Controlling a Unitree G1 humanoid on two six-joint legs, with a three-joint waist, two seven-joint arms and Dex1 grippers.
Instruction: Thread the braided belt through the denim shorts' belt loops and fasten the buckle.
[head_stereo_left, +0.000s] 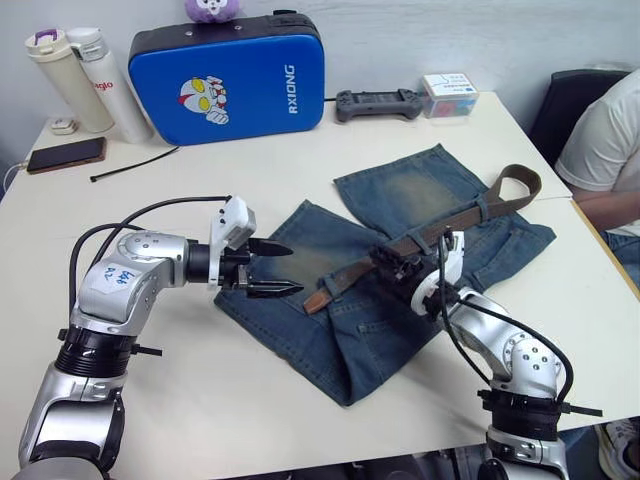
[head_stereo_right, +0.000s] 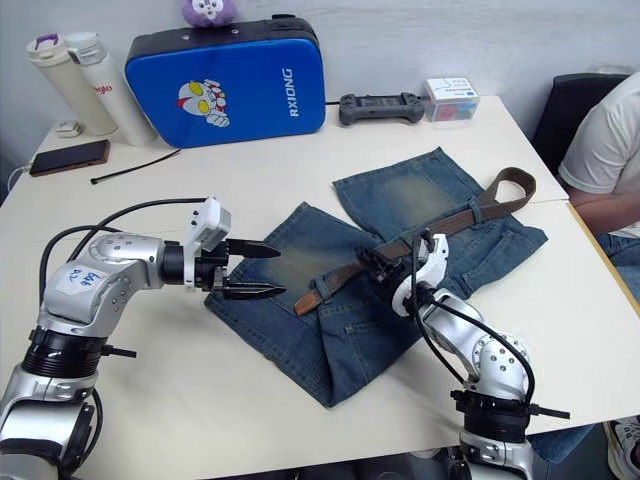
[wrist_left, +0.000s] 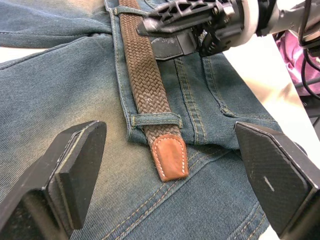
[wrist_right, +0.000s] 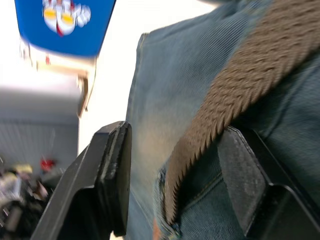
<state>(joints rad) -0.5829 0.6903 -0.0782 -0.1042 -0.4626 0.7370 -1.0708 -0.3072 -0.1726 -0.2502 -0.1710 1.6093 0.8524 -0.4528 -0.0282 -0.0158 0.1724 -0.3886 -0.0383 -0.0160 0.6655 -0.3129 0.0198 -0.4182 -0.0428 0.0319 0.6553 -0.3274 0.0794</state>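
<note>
From the head camera, we see the denim shorts (head_stereo_left: 400, 270) spread flat on a white table (head_stereo_left: 180, 400), waistband running from about eight o'clock to two o'clock. The braided belt (head_stereo_left: 430, 235) lies along that waistband, likely so the loops hold it in line. Its looped far end (head_stereo_left: 515, 185) trails off past the shorts at two o'clock. Our left gripper (head_stereo_left: 272, 268) hovers with fingers apart, holding nothing, aimed at the belt's tan tip (head_stereo_left: 316, 298). Our right gripper (head_stereo_left: 398, 265) sits low over the belt's middle.

In the left wrist view, the tan tip pokes just past one of the belt loops (wrist_left: 156, 119), between the spread fingers (wrist_left: 75, 165).

In the right wrist view, the fingers (wrist_right: 112, 170) stand apart either side of the belt; one seems to touch it, probably steadying it.
</note>
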